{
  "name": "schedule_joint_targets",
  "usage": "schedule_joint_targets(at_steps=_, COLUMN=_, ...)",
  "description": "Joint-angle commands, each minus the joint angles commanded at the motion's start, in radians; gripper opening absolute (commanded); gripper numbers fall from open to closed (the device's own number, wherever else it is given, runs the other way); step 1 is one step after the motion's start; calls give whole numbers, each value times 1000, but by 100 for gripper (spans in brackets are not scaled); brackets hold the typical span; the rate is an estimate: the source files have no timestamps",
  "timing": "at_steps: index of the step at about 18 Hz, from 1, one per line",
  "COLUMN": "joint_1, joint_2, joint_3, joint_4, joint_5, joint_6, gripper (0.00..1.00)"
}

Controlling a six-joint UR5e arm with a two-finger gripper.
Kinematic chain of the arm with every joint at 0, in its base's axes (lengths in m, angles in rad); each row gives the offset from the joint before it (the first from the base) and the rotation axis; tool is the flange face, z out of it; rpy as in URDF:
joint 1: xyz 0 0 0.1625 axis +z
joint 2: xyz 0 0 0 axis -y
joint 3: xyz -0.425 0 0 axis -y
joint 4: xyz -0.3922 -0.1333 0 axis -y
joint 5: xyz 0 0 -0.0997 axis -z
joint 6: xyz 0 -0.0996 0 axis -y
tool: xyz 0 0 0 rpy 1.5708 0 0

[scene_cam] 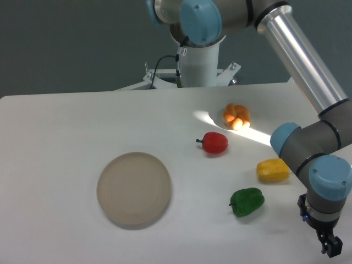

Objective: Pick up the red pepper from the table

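The red pepper lies on the white table, right of centre, its dark stem pointing left. My gripper hangs at the lower right edge of the view, well to the right and in front of the red pepper, to the right of the green pepper. The wrist and gripper body show, and the jaws are open. Nothing shows between them.
A green pepper and a yellow pepper lie between the gripper and the red pepper. An orange object sits in a bright light patch behind the red pepper. A round beige plate lies at the left front.
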Motion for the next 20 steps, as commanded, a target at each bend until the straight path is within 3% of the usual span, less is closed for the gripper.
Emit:
schedule_joint_targets(at_steps=3, joint_1=-8, joint_2=18, joint_3=-12, joint_4=-6, joint_5=-8, joint_6=0, gripper=100)
schedule_joint_targets(at_steps=9, joint_1=-18, joint_2=109, joint_3=-107, joint_4=-26, joint_5=-66, joint_6=0, gripper=100)
schedule_joint_targets(at_steps=14, joint_1=-21, joint_2=230, joint_3=-261, joint_4=-32, joint_5=-109, joint_6=0, gripper=100)
schedule_joint_targets(at_steps=20, joint_1=-38, joint_2=419, joint_3=-532, joint_4=-20, joint_5=-104, joint_6=0, gripper=100)
